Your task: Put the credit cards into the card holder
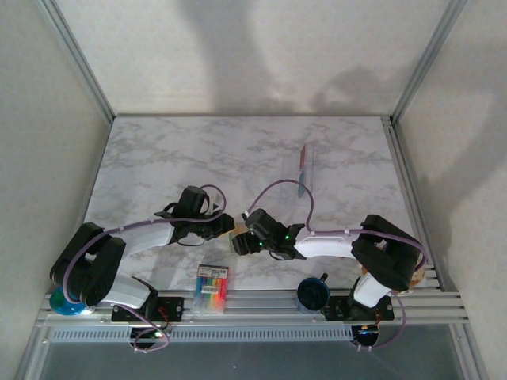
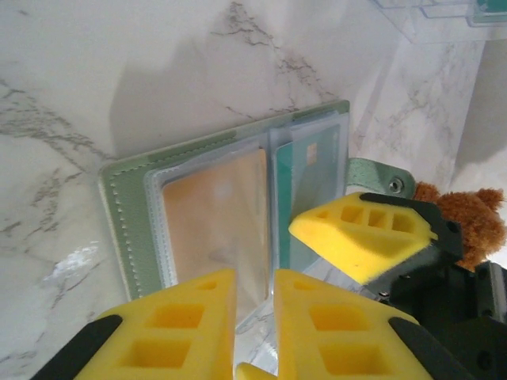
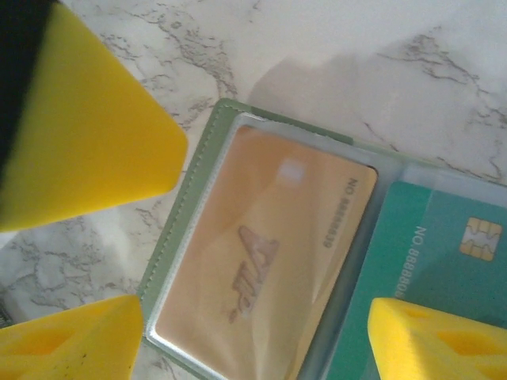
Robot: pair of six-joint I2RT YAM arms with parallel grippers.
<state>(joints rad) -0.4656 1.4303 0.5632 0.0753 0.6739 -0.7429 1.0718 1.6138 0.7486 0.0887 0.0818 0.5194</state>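
Note:
The grey-green card holder lies open on the marble, just visible between the two grippers. A tan-gold credit card sits under its left clear sleeve. A teal-blue card lies in the right half. My left gripper is nearly shut, with nothing between its fingers. My right gripper hangs open over the holder, one finger at each side. One right finger hovers over the teal card.
A clear stand with a reddish card in it is at the back right. A marker pack and a blue cup lie near the front rail. A brown plush sits by the right arm.

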